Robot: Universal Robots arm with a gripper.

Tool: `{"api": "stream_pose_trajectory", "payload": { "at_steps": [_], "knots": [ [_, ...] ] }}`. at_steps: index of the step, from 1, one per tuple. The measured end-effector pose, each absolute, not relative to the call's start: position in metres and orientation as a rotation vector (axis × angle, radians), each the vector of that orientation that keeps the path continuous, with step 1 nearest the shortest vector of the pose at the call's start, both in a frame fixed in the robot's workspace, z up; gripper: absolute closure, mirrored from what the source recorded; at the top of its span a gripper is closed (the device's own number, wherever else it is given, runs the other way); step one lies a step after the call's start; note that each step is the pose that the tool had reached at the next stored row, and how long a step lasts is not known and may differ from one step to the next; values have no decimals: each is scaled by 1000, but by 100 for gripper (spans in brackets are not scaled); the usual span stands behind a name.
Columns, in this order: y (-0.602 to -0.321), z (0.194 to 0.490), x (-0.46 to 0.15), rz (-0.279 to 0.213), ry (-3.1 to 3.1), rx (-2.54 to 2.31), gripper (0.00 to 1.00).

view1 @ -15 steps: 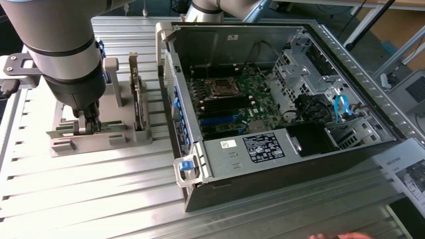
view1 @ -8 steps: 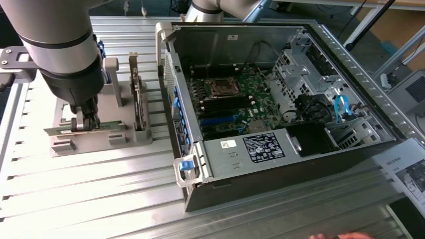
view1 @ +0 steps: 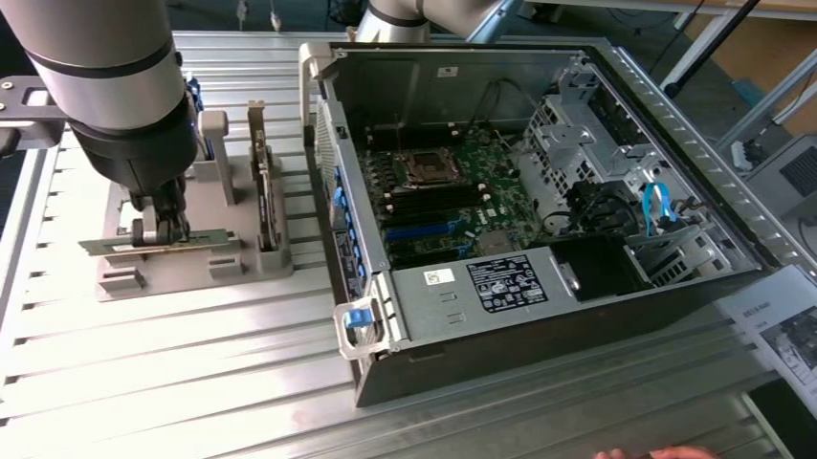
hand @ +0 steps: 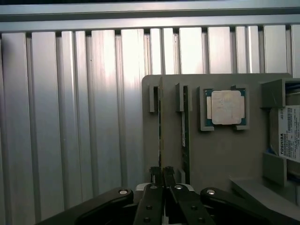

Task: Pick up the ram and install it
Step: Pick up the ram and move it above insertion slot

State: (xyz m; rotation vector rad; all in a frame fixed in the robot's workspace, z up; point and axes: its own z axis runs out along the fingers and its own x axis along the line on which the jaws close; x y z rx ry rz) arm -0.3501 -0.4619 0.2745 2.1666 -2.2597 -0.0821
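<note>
The gripper [view1: 164, 232] is pinched almost shut on the ram [view1: 115, 245]. It holds the thin green stick near its middle, right over the gray holder [view1: 191, 275] on the exterior view's left. The ram is level and upright on its long edge.

The exterior view shows the open computer [view1: 422, 287] well apart to the right, and a tall card [view1: 263, 191] standing in the holder. The wrist view shows the ram edge-on, running away from the fingers [hand: 154, 177]. It also shows a square silver chip [hand: 226, 107] and a drive [hand: 287, 136] cut off at the edge.

I cannot tell if the ram still touches the holder. The arm [view1: 115, 86] hides part of the holder.
</note>
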Motion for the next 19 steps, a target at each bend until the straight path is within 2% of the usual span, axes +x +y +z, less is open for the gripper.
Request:
{"api": "stream_pose_trajectory", "payload": {
  "at_steps": [19],
  "knots": [
    [-462,304,-350,-82,-2260,2167,88]
  ]
}}
